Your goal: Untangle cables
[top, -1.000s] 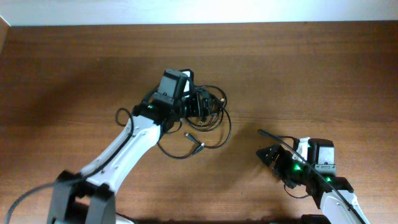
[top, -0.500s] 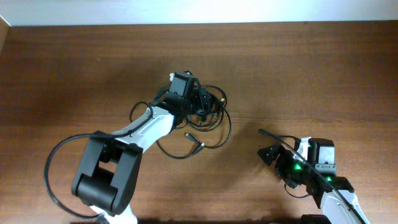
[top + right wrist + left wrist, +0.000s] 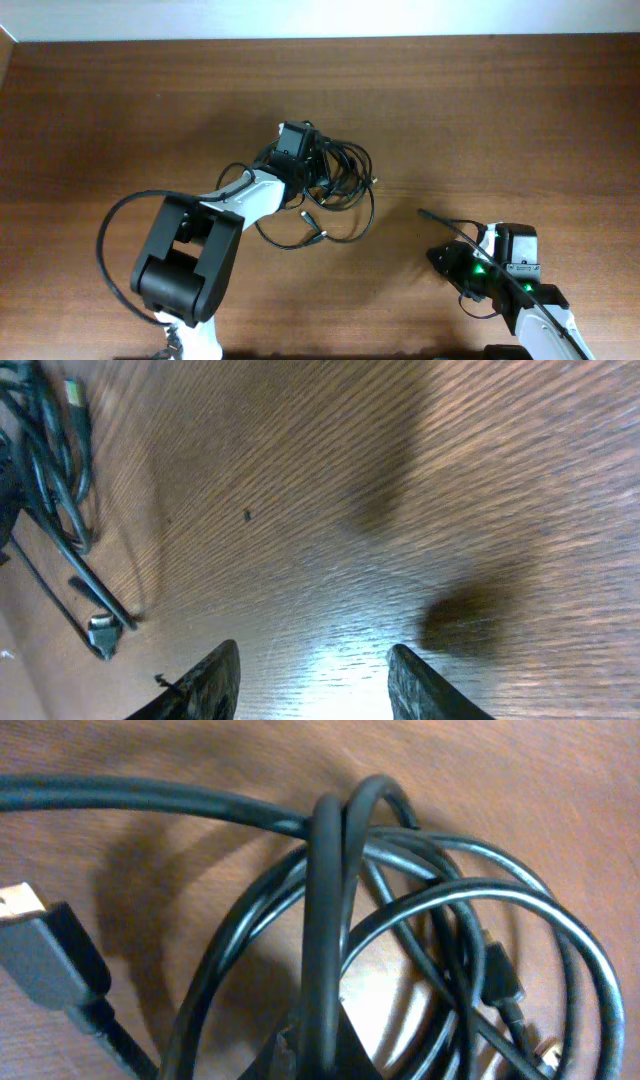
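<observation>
brown wooden table point(image 3: 120, 100) with tangled black cables point(image 3: 335, 170) near its middle

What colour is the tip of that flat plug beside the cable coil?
Gold tip on a dark plug; clearest in left wrist view.

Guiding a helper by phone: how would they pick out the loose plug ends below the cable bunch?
On the wooden table, find the cables bunched near the middle. Just below the bunch, inside its widest loop, two short straight plug ends lie close together on bare wood, while the other ends sit in the tangle.
</observation>
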Robot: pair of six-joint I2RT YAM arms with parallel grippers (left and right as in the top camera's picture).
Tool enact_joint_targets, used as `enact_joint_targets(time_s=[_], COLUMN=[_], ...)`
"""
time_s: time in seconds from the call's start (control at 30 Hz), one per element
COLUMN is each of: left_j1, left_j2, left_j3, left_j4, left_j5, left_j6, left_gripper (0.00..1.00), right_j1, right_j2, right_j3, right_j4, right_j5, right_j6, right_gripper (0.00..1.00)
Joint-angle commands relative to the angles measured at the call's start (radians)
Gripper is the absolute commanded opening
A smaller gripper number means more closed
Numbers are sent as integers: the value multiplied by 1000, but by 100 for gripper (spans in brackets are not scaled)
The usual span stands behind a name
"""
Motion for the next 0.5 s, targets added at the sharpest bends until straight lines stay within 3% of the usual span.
enact_joint_targets(time_s=[0.0,0.13,0.23,0.37,0.47], left_j1=[2,4,4,3,3], left_j2=[-143,-344,-466,-488,-488], left_j3=[4,4,4,3,3], left_j4=[-71,-283,-439,-498,-496], left_j5=[211,396,404,425,546], left_j6=[221,418,554,565,607], left_gripper=[0,0,0,0,0], right_j1=[-2,-2,-2,-1,3], right_j2=[2,2,2,2,2], right_j3=[6,124,253,350,361], right_j4=[72,77,79,81,80], right_j5=[-243,-421,-556,-613,-621], right_j6=[-174,-225,-243,-246,-230], right_gripper=[53,54,55,55,54])
